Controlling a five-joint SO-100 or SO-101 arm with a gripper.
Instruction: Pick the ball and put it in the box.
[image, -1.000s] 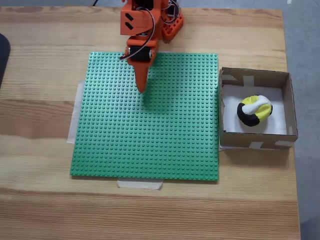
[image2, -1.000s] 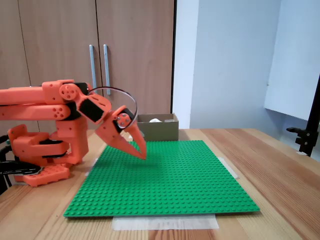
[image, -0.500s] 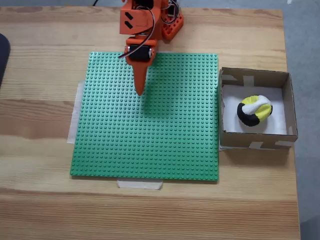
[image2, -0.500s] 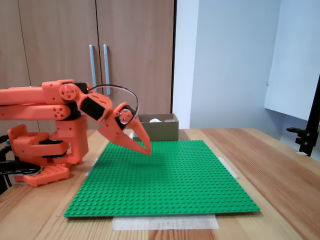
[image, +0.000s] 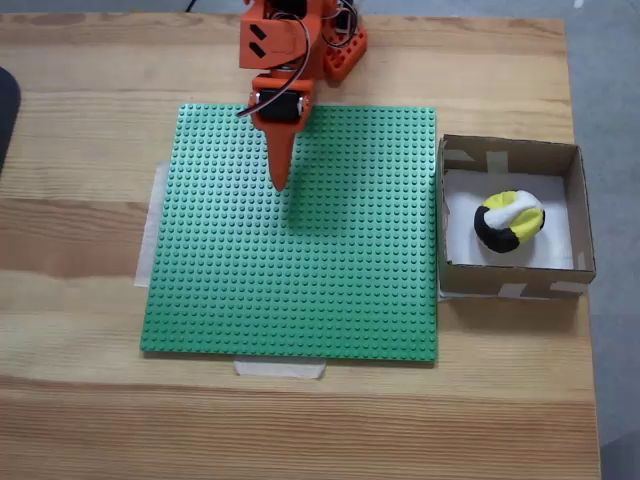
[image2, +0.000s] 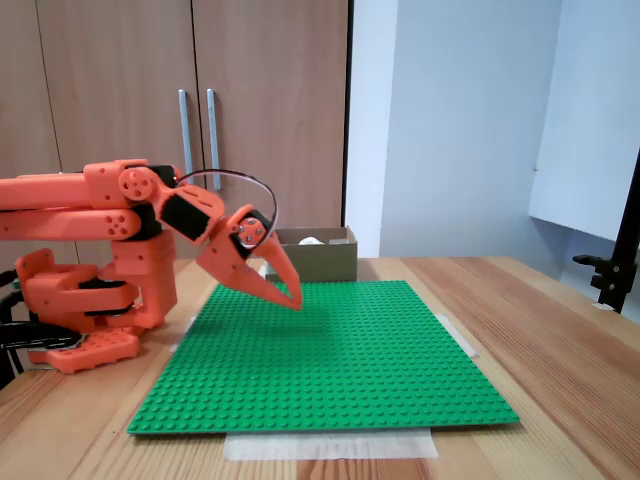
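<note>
The white, yellow and black ball (image: 509, 221) lies inside the shallow cardboard box (image: 578, 205) at the right of the table in a fixed view from above. From the side, the box (image2: 316, 259) stands at the far end of the table, a white bit of the ball (image2: 310, 240) peeking over its wall. My orange gripper (image: 281, 182) (image2: 294, 300) hovers shut and empty over the far left part of the green baseplate (image: 330, 290), well away from the box.
The green studded baseplate (image2: 330, 370) is taped to the wooden table. The arm's orange base (image2: 85, 300) sits at the table's edge. A dark object (image: 5, 110) pokes in at the left edge. Wooden cupboard doors (image2: 200, 110) stand behind.
Over the last second the gripper tips shifted a little. Since half a second ago nothing has visibly moved. The ball stays in the box.
</note>
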